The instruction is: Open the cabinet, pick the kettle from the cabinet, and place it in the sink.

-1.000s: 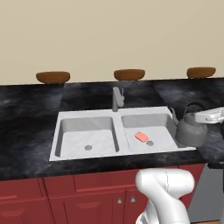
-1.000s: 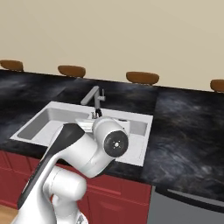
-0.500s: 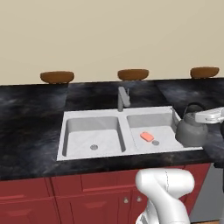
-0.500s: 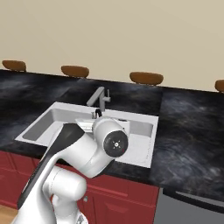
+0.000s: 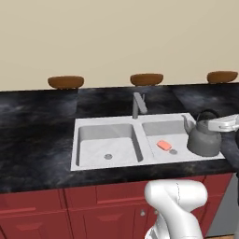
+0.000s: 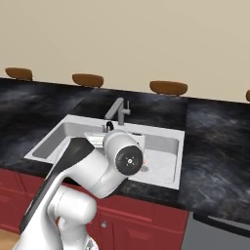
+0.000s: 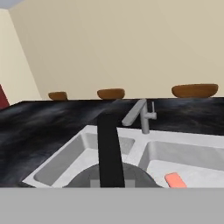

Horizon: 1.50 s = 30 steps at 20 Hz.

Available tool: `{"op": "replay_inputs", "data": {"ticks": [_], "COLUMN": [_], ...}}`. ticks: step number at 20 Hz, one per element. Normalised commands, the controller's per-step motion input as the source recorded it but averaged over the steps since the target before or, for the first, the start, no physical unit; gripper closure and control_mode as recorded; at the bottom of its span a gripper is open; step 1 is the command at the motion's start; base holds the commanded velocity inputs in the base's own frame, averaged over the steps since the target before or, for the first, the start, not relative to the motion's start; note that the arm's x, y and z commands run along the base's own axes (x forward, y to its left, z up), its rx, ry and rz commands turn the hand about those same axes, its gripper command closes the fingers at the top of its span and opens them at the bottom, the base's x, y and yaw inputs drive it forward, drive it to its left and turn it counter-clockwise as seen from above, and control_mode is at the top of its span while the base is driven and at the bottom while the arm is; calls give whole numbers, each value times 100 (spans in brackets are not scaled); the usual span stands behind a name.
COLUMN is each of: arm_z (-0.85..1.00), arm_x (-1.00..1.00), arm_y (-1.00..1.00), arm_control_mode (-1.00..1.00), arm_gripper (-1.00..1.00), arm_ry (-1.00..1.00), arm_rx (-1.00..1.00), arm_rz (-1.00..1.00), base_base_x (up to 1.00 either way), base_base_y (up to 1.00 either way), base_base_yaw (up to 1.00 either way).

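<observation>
Gripper [image 5: 223,124] is shut tight on the kettle's [image 5: 202,138] top handle. Kettle hangs w/ its base at the right edge of the sink [image 5: 93,126], by the right basin. An orange sponge [image 5: 164,145] lies in that basin, near the drain. Faucet [image 5: 138,104] stands at the back, btw the basins. Three brown stools stand behind the black worktop [image 5: 32,126].

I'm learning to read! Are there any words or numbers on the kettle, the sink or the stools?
None: no words, numbers or signs can be read anywhere.
Kettle: plain grey, no label.
Sink: plain, no brand mark.
Orange thing in the sink: no writing.
Stools: plain brown.
</observation>
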Motion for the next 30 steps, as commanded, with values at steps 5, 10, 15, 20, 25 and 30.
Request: {"op": "replay_inputs", "data": {"ticks": [5,10,15,20,25,30], "arm_z": [0,0,0,0,0,0], "arm_x": [0,0,0,0,0,0], "arm_y": [0,0,0,0,0,0], "arm_control_mode": [100,100,100,100,100,100], "arm_gripper": [100,100,100,100,100,100], "arm_ry": [0,0,0,0,0,0], "arm_rx": [0,0,0,0,0,0], "arm_rz": [0,0,0,0,0,0], "base_base_x": [1,-3,-6,-10,-10,-9], "base_base_y": [36,45,51,51,49,47], "base_base_yaw": [-3,-5,-8,-4,0,0]}}
